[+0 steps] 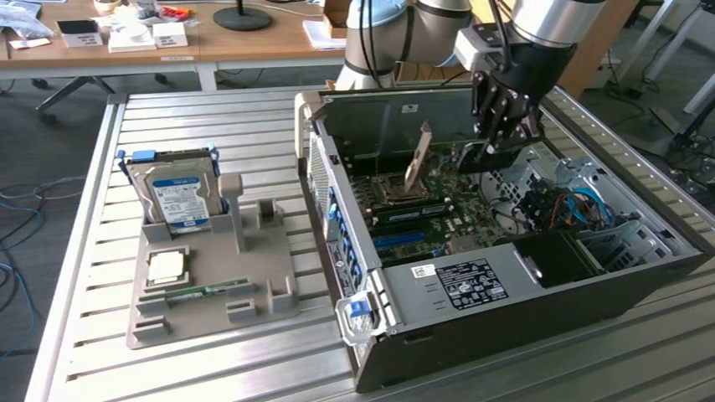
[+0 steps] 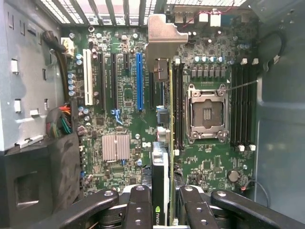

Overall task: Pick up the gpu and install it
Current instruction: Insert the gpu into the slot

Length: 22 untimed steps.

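Watching remotely, exterior view: hard drive [image 1: 179, 197] standing in the grey tray [image 1: 257, 251] on the tabletop [image 1: 100, 352], at 9 o'clock from the open case [image 1: 537, 276]; inside it the gripper [image 1: 500, 138] is pinching the gpu [image 1: 491, 159] edge-on over the motherboard [image 2: 205, 167]

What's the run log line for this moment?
gripper: shut on gpu | gpu: held edge-on over motherboard | location: inside open computer case | seated: cannot tell
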### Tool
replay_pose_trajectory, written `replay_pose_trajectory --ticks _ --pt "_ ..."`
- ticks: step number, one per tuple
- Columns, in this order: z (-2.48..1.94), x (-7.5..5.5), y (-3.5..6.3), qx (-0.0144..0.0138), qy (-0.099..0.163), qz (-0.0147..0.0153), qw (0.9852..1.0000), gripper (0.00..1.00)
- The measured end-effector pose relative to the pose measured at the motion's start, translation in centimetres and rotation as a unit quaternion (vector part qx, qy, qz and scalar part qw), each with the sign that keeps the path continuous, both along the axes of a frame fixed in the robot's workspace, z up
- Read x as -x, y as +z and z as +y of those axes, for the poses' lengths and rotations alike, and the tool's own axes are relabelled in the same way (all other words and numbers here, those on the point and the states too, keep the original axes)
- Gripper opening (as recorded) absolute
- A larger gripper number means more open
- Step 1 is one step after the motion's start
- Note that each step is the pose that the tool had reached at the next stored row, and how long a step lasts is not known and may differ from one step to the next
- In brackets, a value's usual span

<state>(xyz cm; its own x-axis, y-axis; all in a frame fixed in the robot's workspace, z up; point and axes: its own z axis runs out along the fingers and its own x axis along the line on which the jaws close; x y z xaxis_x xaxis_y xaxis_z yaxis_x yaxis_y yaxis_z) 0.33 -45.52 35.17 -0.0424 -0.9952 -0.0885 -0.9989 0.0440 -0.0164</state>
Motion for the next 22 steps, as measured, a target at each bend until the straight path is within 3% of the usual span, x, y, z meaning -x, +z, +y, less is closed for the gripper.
replay_pose_trajectory --ticks 12,22 --pt "0.0 0.3 -2.16 0.0 0.0 0.0 1.0 0.27" --pt "0.0 1.0 -2.43 0.0 0.0 0.0 1.0 0.27"
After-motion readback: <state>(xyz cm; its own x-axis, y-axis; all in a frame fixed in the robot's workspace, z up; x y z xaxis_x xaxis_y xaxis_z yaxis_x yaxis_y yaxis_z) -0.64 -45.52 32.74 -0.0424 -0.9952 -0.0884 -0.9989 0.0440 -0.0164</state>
